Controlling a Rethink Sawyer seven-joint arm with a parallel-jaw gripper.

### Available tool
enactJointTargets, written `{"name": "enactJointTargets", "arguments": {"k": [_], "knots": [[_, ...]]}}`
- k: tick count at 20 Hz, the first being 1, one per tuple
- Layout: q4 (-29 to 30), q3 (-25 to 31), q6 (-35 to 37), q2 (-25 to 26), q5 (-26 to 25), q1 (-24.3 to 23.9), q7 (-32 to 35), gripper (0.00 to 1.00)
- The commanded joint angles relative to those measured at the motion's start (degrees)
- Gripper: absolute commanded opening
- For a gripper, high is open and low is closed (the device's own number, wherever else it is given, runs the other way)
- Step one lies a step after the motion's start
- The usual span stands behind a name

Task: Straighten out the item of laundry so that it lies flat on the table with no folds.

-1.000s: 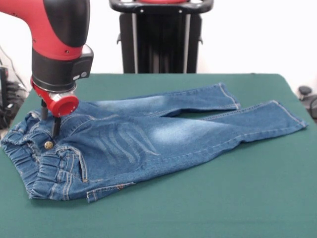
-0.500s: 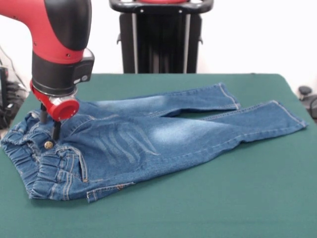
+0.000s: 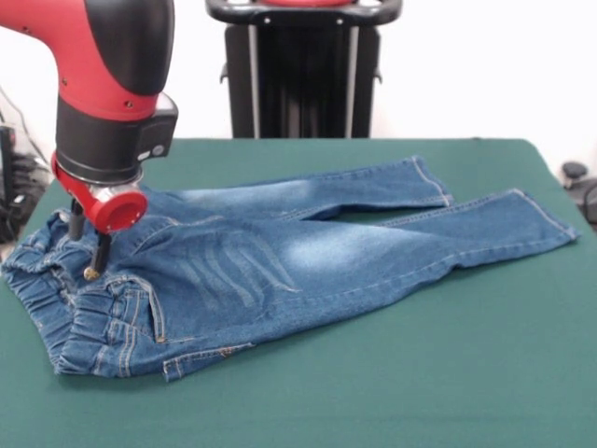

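While gripper (image 3: 89, 245) hovers, jeans (image 3: 280, 261) waistband (bunched) lies beneath.

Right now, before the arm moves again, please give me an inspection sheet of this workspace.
Surface: green table, bare around the cloth.
Job's things: jeans spread out, waistband bunched at the picture's left, legs running right, a fold flap at the near hip.
Clutter: nothing seen.
Gripper: gripper low over the waistband near the metal button; open or shut unclear.
Cables: dark tangle past the left table edge, unclear.
Surroundings: black pedestal, white wall.
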Motion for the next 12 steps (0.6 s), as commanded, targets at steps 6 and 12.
{"name": "enactJointTargets", "arguments": {"k": [6,12], "knots": [[0.0,2.2,-5.5,6.7,-3.7,2.6,-0.3,1.00],[0.2,1.2,-6.3,7.0,-4.2,3.4,0.6,1.00]]}}
